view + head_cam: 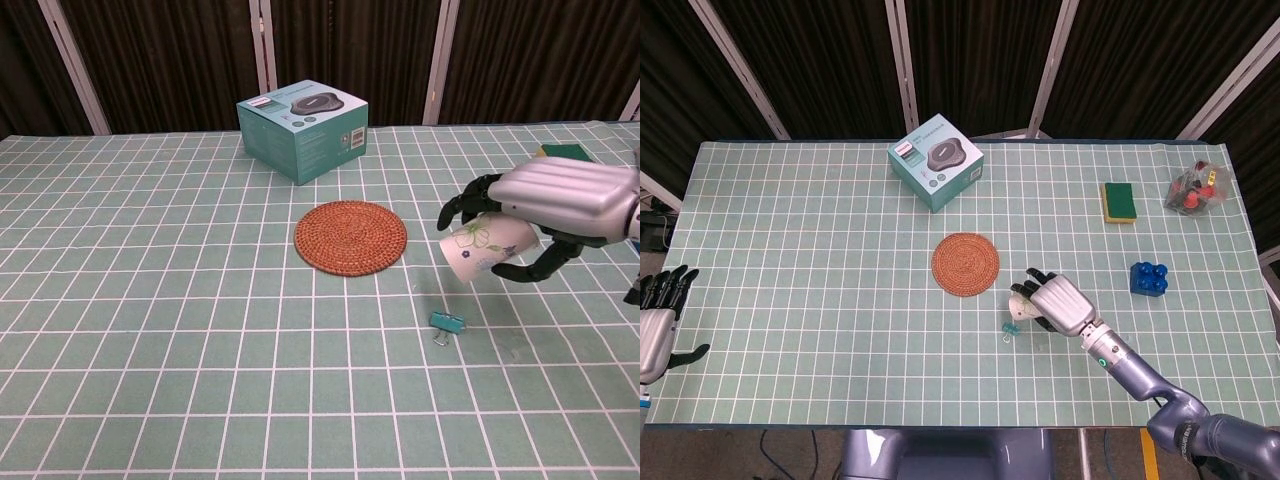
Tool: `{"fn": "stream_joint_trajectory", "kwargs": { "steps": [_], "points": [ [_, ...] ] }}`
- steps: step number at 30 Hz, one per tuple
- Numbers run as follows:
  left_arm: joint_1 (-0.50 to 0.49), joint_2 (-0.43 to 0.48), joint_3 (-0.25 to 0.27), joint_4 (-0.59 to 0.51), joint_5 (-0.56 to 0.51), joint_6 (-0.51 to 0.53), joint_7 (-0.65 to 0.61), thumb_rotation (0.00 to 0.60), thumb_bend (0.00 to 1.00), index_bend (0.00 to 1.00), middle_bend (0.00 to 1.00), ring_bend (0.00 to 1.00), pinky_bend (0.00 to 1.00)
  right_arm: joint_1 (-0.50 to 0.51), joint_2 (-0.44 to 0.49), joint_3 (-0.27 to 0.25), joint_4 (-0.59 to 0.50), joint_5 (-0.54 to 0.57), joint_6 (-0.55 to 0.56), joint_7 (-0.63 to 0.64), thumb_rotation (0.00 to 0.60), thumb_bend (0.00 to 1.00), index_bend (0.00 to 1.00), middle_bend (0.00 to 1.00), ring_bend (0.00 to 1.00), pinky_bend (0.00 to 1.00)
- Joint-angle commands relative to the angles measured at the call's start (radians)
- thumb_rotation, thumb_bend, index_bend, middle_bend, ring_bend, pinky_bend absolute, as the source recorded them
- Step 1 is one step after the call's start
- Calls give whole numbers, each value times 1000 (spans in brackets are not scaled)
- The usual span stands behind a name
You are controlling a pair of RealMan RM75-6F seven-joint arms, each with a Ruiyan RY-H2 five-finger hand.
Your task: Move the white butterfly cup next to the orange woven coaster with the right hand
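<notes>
My right hand (560, 205) (1058, 303) grips the white butterfly cup (482, 247) (1020, 306), which lies tilted on its side above the table with its mouth toward the left. The cup hangs just right of the orange woven coaster (351, 236) (965, 264), a short gap away from its rim. In the head view the hand covers most of the cup. My left hand (658, 322) stays at the table's near left edge, fingers apart, holding nothing.
A small teal binder clip (446, 323) (1010, 329) lies on the cloth just below the cup. A teal box (303, 126) stands behind the coaster. A green-yellow sponge (1119, 202), a blue brick (1149, 278) and a bag of small items (1196, 190) sit at the right.
</notes>
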Motion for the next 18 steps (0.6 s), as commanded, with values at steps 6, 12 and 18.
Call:
{"fn": "stream_joint_trajectory", "kwargs": {
  "steps": [6, 12, 18],
  "points": [
    [-3, -5, 2, 2, -7, -4, 6, 600, 0, 0, 0, 0, 0, 22, -64, -40, 124, -36, 24, 65, 600, 177, 197, 320, 90, 373],
    [-4, -6, 4, 1, -7, -4, 11, 600, 0, 0, 0, 0, 0, 13, -24, -57, 85, 13, -32, 28, 600, 58, 1, 0, 0, 0],
    [-4, -4, 4, -1, -8, -4, 8, 600, 0, 0, 0, 0, 0, -30, 72, -58, -79, 43, 8, -161, 600, 48, 0, 0, 0, 0]
  ]
}}
